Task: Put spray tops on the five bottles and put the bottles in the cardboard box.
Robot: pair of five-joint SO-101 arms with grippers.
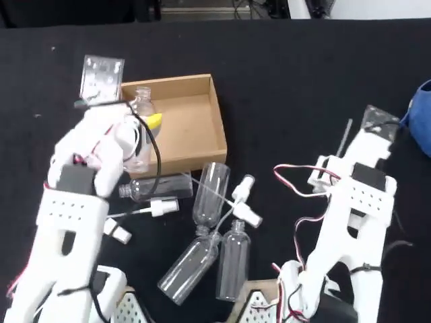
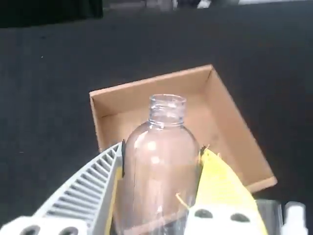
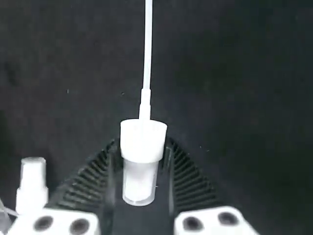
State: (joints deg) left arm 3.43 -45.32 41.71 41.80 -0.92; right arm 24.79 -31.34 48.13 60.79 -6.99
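Note:
My left gripper (image 2: 161,152) is shut on a clear bottle (image 2: 161,161) with an open neck and no spray top, held upright over the near-left part of the cardboard box (image 2: 220,132). From above, that bottle (image 1: 141,108) stands at the box's (image 1: 219,128) left wall, in my left gripper (image 1: 140,131). My right gripper (image 3: 142,147) is shut on a white spray top (image 3: 142,142) whose thin tube points away from the wrist. In the high view, my right gripper (image 1: 367,131) is at the right, with the tube (image 1: 345,138) sticking out over the black table.
Several capless bottles lie in front of the box, among them one (image 1: 156,187) near it and two (image 1: 234,259) lower down. Loose spray tops (image 1: 242,188) lie among them. Another spray top (image 3: 32,183) lies beside my right gripper. A blue thing (image 1: 421,121) sits at the right edge.

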